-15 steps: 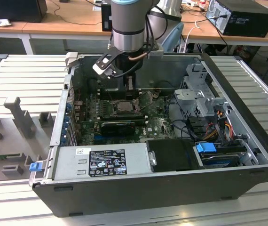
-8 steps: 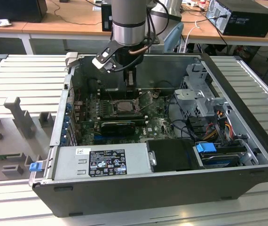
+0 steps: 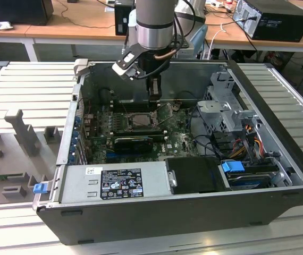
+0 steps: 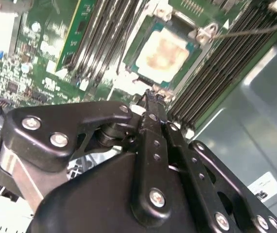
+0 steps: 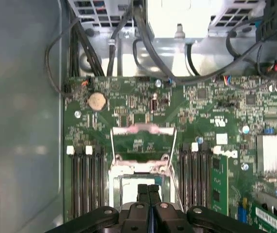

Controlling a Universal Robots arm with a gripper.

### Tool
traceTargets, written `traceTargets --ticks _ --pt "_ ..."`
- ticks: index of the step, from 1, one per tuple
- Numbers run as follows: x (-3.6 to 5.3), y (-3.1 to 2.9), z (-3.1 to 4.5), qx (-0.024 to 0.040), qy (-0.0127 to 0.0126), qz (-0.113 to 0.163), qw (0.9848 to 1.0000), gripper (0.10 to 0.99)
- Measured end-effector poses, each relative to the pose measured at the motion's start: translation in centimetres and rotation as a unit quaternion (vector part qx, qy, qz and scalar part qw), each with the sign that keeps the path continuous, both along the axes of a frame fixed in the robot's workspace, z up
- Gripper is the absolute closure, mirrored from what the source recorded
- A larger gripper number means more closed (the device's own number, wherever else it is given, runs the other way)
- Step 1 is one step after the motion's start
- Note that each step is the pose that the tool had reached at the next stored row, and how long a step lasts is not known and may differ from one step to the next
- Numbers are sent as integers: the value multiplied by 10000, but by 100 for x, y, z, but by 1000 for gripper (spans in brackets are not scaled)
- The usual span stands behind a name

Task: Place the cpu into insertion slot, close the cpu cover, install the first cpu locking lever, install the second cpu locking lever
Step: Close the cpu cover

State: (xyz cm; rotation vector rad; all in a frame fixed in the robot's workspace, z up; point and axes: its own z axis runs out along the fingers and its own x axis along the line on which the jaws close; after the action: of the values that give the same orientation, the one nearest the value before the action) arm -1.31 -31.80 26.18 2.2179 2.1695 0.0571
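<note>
The cpu [image 4: 165,51] lies flat in the insertion slot [image 4: 141,39], its pale face up, with green board around it. In the exterior view the insertion slot [image 3: 140,120] sits mid-board inside the open computer case. The cpu cover [image 5: 143,130] stands hinged up off the insertion slot [image 5: 138,182], and board shows through its cut-out. A thin wire locking lever [image 4: 245,31] sticks out from one socket corner. My gripper [image 5: 148,190] is shut with nothing between its fingers. Its tips [image 4: 153,94] hover at the socket's edge, and in the exterior view the gripper [image 3: 154,97] hangs just behind the socket.
Memory slots [image 5: 85,179] flank the socket on both sides. Cables [image 5: 143,43] and a metal drive cage [image 3: 223,106] crowd one side of the case. A narrow green circuit board lies in front of the socket, and the power supply [image 3: 114,183] fills the near wall.
</note>
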Motion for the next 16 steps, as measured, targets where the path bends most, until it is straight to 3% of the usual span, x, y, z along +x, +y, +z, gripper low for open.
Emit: traceTargets --ticks 2,6,10,13,14,16 --pt "55 0 -2 0 0 -16 10000 980" --pt "276 0 -5 -1 0 -20 10000 980" --pt "435 0 -12 -1 3 -6 10000 980" --pt "631 1 -32 0 2 33 10000 980" --pt "739 2 -43 -1 3 58 10000 980" --pt "786 7 -141 0 3 103 9999 980"
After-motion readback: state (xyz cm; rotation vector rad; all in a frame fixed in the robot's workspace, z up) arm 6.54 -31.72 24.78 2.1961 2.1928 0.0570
